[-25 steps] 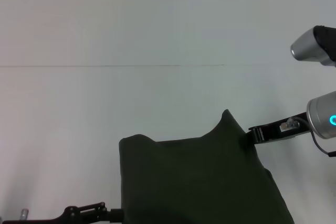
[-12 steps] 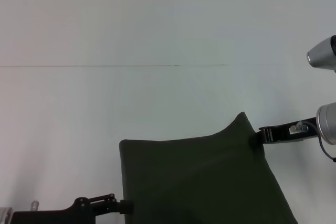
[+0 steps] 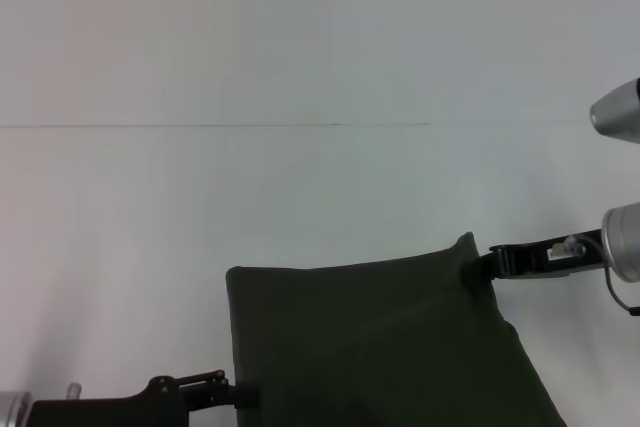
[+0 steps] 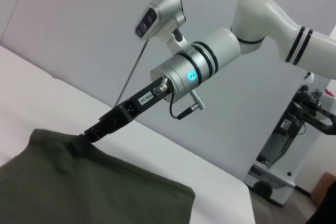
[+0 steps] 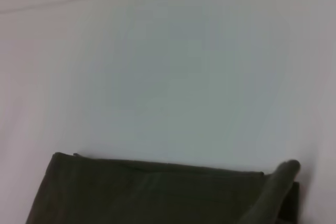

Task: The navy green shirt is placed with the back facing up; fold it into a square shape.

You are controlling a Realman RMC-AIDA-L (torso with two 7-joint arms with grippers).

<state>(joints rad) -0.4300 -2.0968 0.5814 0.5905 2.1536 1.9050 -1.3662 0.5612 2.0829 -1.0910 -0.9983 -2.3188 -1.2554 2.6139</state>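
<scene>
At the near edge of the head view, the left gripper point(image 3: 238, 394) reaches in low from the robot's left and meets the near left side of the shirt point(image 3: 380, 342); whether its jaws are clenched on the cloth cannot be told. The shirt is a dark olive-green slab of folded cloth lying on the white surface point(image 3: 250, 67), filling the near middle and running out of the bottom of the view, with its left edge straight and its far edge nearly level. At the far right corner, the cloth rises to a small peak where the right gripper point(image 3: 484, 265) has its jaws clamped on it. The left wrist view shows that gripper point(image 4: 84, 137) pinching the raised corner of the shirt point(image 4: 79, 187). Beyond the shirt, a thin seam point(image 3: 200, 126) crosses the surface.
</scene>
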